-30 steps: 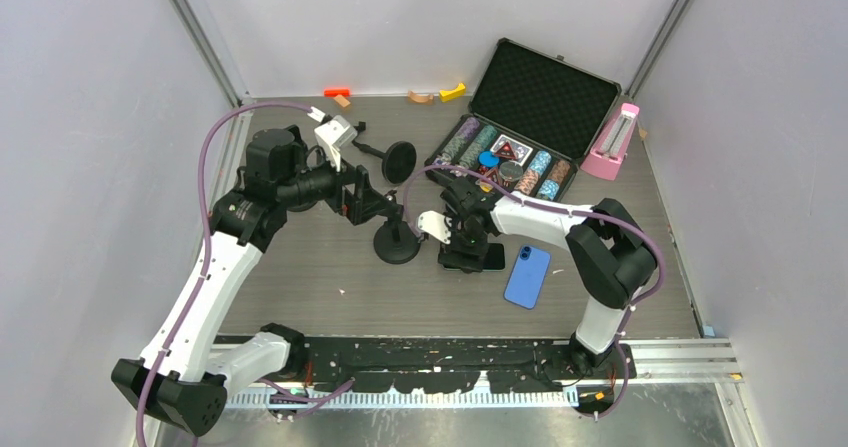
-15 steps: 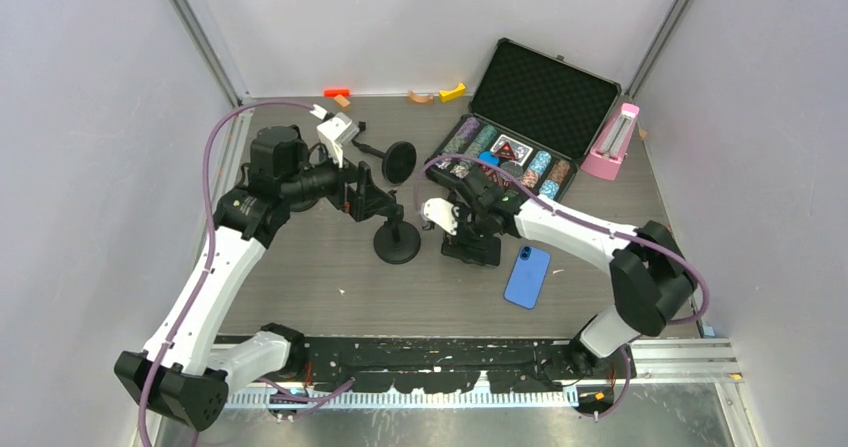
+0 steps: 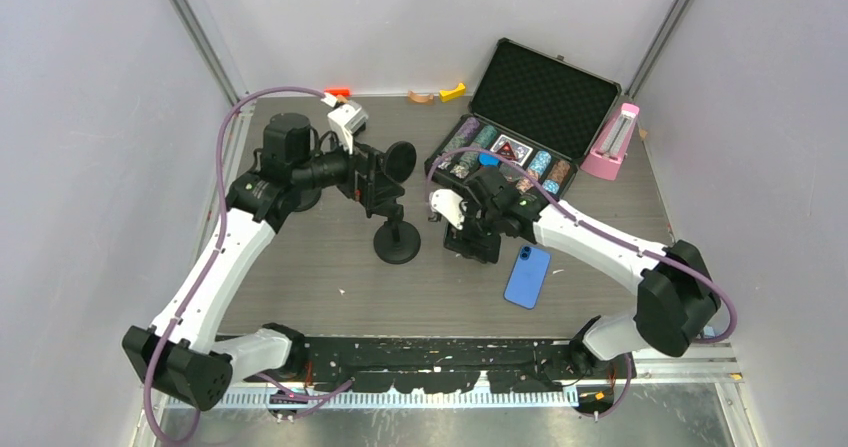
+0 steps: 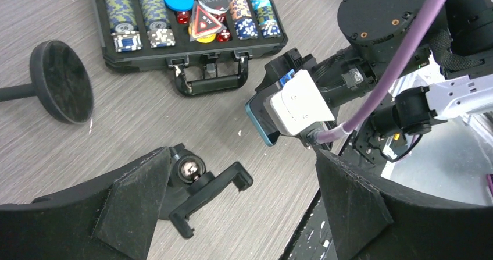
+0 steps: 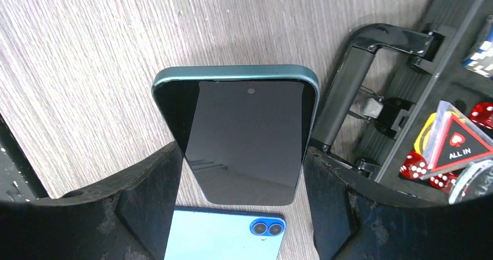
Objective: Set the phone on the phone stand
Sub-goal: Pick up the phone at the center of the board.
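Top external view: right claw (image 3: 470, 232) sits low over the table (image 3: 300, 267), just right of the phone stand (image 3: 397, 239), w/ a dark phone (image 5: 244, 132) pinched b/w its fingers. Right wrist cam agrees: both fingers press on the phone's long edges, screen black, teal frame, top end poking out past the fingertips. So the phone's in the claw, looks clear of the table, near the stand but apart from it. Left claw (image 4: 243, 161) hangs over the stand, jaws spread wide, nothing in them. The stand's clamp head (image 4: 206, 181) shows b/w and below its fingers. A blue phone (image 3: 527, 275) lies flat on the table beside the right claw. Open chip case (image 3: 505, 152) sits behind. A 2nd stand (image 3: 398, 160) is tipped on its side near the left claw.
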Controlling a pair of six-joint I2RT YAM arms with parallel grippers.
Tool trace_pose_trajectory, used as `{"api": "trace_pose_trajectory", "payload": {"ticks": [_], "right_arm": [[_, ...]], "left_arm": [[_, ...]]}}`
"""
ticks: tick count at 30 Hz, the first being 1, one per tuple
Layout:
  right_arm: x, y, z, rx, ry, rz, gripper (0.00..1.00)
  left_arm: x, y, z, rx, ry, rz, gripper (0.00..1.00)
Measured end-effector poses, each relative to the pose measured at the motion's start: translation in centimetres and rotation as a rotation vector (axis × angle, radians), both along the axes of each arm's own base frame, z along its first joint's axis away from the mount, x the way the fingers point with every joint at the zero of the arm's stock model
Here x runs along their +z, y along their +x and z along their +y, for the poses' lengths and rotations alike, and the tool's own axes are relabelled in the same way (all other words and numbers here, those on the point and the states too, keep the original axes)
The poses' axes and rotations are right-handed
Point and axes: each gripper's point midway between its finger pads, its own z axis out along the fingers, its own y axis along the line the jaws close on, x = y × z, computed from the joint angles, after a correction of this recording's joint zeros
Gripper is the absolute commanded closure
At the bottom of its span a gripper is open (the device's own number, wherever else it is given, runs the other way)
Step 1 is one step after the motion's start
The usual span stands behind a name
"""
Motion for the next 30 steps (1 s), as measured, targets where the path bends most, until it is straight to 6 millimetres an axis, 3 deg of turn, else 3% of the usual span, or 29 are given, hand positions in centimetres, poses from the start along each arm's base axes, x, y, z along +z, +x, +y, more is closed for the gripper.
{"api": "trace_pose_trajectory", "payload": {"ticks": [6,13,18,30], "right_arm": [[2.8,0.7,0.6,-0.047,0.066,-0.041,1.00],[8.6,2.4,1.6,-0.103,0.176,-0.143,1.00],[11.7,3.1,2.0,-0.132,0.231,-0.192,1.00],[16.0,3.9,2.6,-0.192,0.310,-0.224,1.00]], "left_arm": [[0.4,1.2,-1.6,-0.021,-0.025,0.049,0.08],[-0.3,2.9,-3.0,-0.019,-0.056,0.136,0.15],[-0.8,3.4,-3.9,-0.031,-0.082,0.194,0.16],[-0.3,3.0,-8.5,-0.150,-0.105,0.242,0.23]]}}
